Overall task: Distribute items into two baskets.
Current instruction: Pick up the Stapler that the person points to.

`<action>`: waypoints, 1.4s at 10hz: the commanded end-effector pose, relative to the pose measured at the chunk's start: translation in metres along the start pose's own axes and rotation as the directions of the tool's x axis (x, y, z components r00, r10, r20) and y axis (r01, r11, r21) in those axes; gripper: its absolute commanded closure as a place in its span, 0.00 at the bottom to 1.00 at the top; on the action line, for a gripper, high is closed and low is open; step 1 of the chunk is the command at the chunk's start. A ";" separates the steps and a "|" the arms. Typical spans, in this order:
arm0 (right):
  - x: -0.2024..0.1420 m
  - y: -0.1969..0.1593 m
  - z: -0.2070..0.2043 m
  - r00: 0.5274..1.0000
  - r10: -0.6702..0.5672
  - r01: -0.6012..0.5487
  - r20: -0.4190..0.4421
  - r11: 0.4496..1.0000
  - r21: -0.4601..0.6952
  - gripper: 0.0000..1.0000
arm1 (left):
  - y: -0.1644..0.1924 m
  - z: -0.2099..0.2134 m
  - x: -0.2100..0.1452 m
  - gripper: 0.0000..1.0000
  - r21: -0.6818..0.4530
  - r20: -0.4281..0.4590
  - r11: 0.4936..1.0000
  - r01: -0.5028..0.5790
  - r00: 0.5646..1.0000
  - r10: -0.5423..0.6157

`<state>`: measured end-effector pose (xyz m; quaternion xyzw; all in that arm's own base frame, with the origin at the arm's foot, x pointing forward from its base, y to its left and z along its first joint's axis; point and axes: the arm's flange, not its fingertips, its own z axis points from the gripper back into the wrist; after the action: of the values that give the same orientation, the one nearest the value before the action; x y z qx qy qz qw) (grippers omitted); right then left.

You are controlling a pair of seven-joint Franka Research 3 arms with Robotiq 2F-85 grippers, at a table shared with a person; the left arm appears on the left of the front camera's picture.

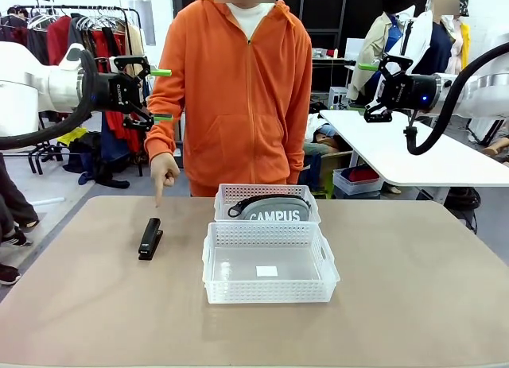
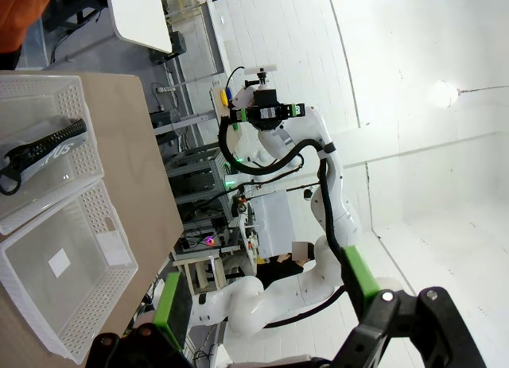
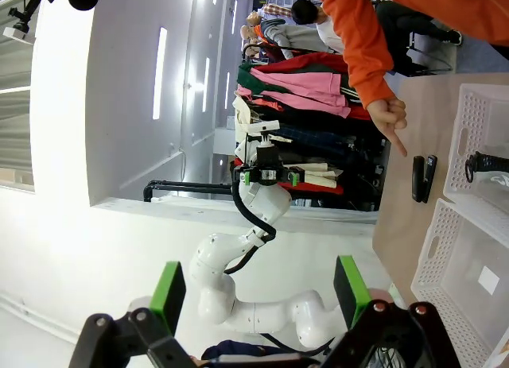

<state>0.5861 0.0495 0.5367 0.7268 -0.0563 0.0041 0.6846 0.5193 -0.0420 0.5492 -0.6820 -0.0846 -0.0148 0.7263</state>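
Two white lattice baskets stand end to end in the table's middle. The far basket [image 1: 227,195] holds the grey "CAMPUS" pouch [image 1: 276,211]; the near basket [image 1: 269,292] holds nothing but a small white sticker on its floor. A black stapler [image 1: 150,238] lies on the table left of the baskets, and a person's hand [image 1: 163,172] points down at it. My left gripper [image 1: 161,94] hangs open high at the left, my right gripper [image 1: 362,86] open high at the right, both far above the table. The wrist views show the pouch [image 2: 41,151], stapler [image 3: 422,178] and both baskets [image 2: 60,265] [image 3: 469,141].
The person in an orange hoodie [image 1: 238,98] stands at the table's far edge. A white side table [image 1: 413,157] sits behind on the right, a clothes rack [image 1: 71,34] behind on the left. Bare tabletop [image 1: 413,288] spreads around the baskets.
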 end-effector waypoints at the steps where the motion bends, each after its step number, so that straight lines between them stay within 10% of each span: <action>1: 0.000 0.002 0.001 1.000 -0.009 0.009 0.012 1.000 0.008 0.00 | -0.001 0.001 0.000 0.00 -0.002 0.001 1.000 0.002 1.000 -0.002; 5: 0.000 0.002 0.001 1.000 -0.009 0.009 0.012 1.000 0.008 0.00 | 0.000 0.000 0.000 0.00 0.000 0.000 1.000 0.000 1.000 0.000; 9: 0.000 0.002 0.001 1.000 -0.009 0.009 0.012 1.000 0.008 0.00 | -0.016 0.005 0.003 0.00 0.363 -0.108 0.927 0.093 0.993 -0.057; 14: 0.000 0.002 0.001 1.000 -0.009 0.009 0.012 1.000 0.008 0.00 | -0.026 -0.005 -0.008 0.00 0.773 -0.213 0.563 0.294 0.955 -0.206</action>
<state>0.5862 0.0493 0.5365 0.7267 -0.0563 0.0038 0.6846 0.5159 -0.0391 0.5821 -0.3016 -0.1407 -0.1258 0.9346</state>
